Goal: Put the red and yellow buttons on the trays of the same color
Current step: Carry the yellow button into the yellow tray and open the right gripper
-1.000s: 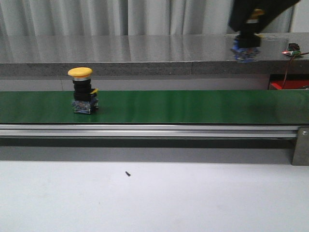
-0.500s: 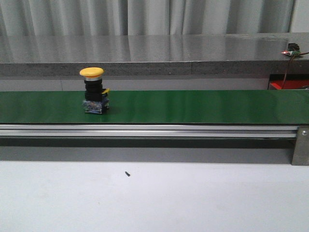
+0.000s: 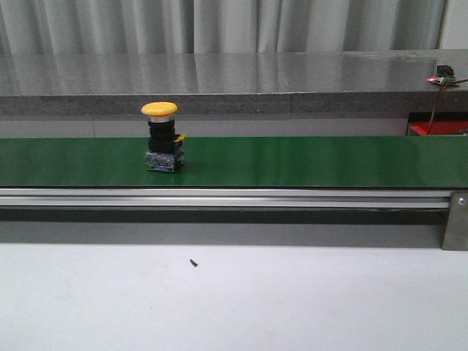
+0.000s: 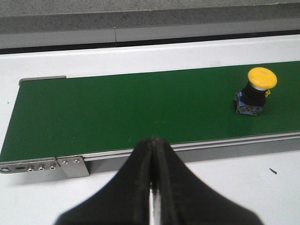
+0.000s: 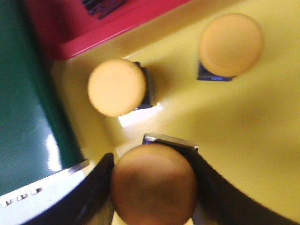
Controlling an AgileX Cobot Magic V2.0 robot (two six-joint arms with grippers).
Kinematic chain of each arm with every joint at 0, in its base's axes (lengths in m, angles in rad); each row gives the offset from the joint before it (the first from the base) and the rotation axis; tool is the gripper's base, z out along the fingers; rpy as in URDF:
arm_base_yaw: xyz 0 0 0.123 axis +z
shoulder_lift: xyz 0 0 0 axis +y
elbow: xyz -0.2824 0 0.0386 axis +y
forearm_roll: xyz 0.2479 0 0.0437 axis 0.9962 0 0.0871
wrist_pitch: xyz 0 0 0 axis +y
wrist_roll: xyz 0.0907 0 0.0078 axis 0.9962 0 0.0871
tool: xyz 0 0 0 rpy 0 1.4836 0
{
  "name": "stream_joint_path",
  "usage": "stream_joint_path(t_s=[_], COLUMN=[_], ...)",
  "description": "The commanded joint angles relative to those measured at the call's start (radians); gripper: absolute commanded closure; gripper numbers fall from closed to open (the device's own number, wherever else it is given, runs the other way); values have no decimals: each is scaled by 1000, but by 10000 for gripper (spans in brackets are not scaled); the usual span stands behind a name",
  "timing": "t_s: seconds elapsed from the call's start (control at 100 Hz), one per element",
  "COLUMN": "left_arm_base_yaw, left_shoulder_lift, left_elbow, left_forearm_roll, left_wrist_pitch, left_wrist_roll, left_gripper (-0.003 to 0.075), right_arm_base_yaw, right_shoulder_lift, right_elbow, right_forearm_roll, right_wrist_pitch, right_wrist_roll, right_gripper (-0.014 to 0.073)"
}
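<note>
The right gripper pinches a yellow button over the yellow tray, beside two already there; next it must lower and let go. The left gripper, jaws pressed together, waits short of the belt, where another button stands.

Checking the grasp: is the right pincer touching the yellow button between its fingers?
Touching. The right wrist view shows the right pincer with fingers pressed against both sides of the yellow button.

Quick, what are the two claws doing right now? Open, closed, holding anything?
Left gripper: closed, holding nothing.
Right gripper: closed on a yellow button, over the yellow tray.
</note>
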Motion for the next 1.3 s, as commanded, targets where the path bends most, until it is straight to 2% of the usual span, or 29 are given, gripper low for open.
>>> stream_joint_path(t_s=[0.0,0.2,0.52,0.59,0.72,0.82,1.15,1.29], left_arm_base_yaw=[-7,-7,-7,-7,-7,-7,-7,-7], left_shoulder_lift=[-4,-4,-4,-4,-4,-4,-4,-4], left_elbow=[-28,-28,-28,-28,-28,-28,-28,-28], left_forearm_roll=[-33,-33,-33,-33,-33,-33,-33,-33], left_wrist_pitch=[-69,-71,-90,-90,-90,-90,-90,-90], left_wrist_roll=[-1,-1,-1,-1,-1,-1,-1,-1], left_gripper=[740,740,740,740,740,740,740,740], right_arm_base_yaw=[-44,-94,-96,-96,-96,-96,-90,-43], right_shoulder_lift=[-41,-31,52,52,52,49,-72,-140], right_elbow=[13,74,76,76,76,75,65,65], right_forearm_roll=[-4,-4,-5,-5,-6,-13,-13,-16], right_wrist_pitch=[-75,-153,-139,-142,-141,-135,-153,-147], right_wrist_roll=[12,14,14,14,13,13,13,-2], right_gripper=[413,413,397,330,107,32,35,35])
